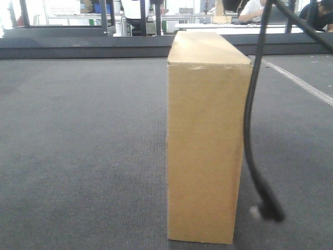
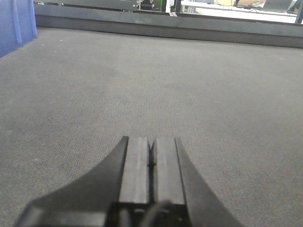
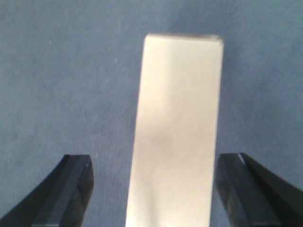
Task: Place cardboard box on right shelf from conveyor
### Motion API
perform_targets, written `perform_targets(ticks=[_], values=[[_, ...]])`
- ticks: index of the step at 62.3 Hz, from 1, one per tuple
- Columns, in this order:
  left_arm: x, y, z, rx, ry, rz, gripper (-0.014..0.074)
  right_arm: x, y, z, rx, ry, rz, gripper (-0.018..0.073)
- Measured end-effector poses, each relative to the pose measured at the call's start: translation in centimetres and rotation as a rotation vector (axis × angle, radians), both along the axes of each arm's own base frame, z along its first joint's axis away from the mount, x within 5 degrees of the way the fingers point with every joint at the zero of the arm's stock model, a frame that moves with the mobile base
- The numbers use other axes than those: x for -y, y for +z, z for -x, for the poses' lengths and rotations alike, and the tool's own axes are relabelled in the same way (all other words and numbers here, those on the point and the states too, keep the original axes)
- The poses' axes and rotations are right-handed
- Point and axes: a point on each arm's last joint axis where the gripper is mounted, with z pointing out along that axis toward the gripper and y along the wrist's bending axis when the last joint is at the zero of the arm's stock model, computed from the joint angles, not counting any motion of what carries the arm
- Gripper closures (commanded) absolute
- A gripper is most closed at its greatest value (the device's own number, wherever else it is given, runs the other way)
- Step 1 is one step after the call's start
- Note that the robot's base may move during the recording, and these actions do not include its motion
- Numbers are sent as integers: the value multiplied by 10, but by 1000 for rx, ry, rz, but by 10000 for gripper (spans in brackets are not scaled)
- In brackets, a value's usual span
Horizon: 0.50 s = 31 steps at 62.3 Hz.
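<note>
Cardboard box btwn R claw tips (untouched)

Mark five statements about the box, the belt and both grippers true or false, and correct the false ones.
1. The cardboard box stands upright on the conveyor. True.
2. The left gripper is open around the box. False: it is shut, over bare belt, with no box in its view.
3. The right gripper is open, with the box top between its fingers. True.
4. The box's visible sides carry printed labels. False: they are plain tan cardboard.
5. In the front view a black cable hangs at the box's right edge. True.
</note>
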Motion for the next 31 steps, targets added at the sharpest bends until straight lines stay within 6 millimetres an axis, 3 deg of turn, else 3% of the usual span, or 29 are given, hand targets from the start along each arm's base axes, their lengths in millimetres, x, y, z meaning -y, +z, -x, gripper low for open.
perform_targets(ticks=[10,31], values=[[0,0,0,0,0,0,715,-3,-13,-1,-33,5,26,-65],[0,0,0,0,0,0,715,-1,-13,-3,-12,-21,43,-65]])
